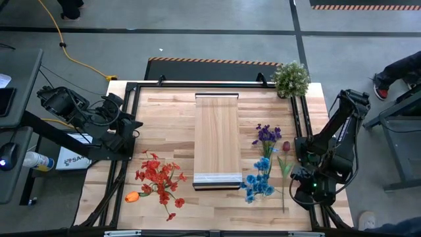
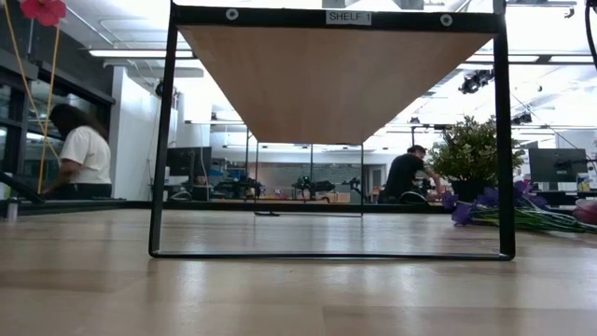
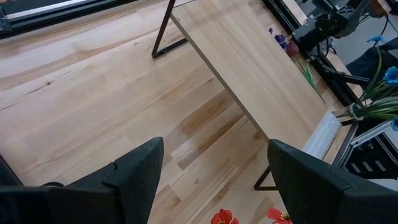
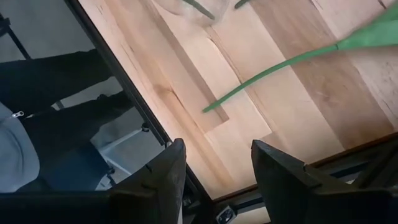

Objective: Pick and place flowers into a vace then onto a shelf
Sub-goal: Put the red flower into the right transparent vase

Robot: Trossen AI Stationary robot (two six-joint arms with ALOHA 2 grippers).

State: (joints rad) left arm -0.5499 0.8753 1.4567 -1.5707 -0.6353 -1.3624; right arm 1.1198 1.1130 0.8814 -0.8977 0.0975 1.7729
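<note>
Down the middle of the table stands the shelf [image 1: 218, 139]; red flowers [image 1: 158, 176] lie on the wood just beside the left gripper [image 1: 133, 126], whose fingers are spread wide and hold nothing; blue and purple flowers [image 1: 262, 178] lie near the right gripper [image 1: 301, 176], partly parted, also empty, over the table's edge.

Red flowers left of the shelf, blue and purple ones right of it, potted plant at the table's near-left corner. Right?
Not quite. The high view shows the potted plant at the far-right corner, not near-left. The rest holds: red flowers lie left of the shelf, blue flowers and purple flowers right of it.
</note>
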